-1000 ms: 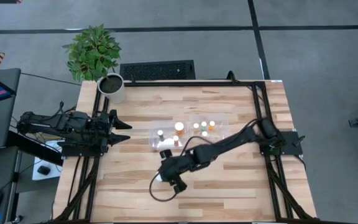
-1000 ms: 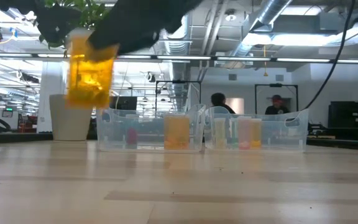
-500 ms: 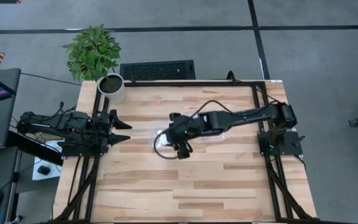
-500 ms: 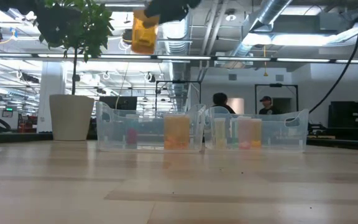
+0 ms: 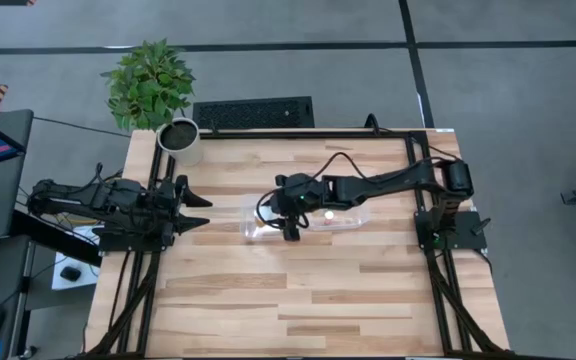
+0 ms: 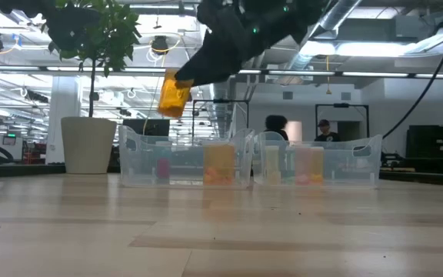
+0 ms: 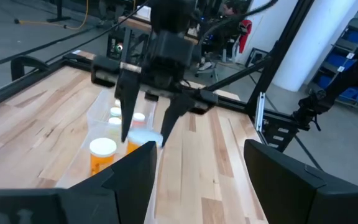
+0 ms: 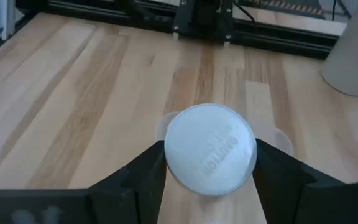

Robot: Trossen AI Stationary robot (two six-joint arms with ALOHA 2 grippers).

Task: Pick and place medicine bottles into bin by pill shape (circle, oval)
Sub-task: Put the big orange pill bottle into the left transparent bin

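reaching across the table, the right gripper fingers clamp an orange bottle above the left bin.

The white cap of the bottle carries raised lettering, seen upside down, that reads "CAUTION". No other text or sign is legible.

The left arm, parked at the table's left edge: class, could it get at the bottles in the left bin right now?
Probably not. The right claw, shut on an orange bottle, hangs above that bin, blocking the way for the left claw.
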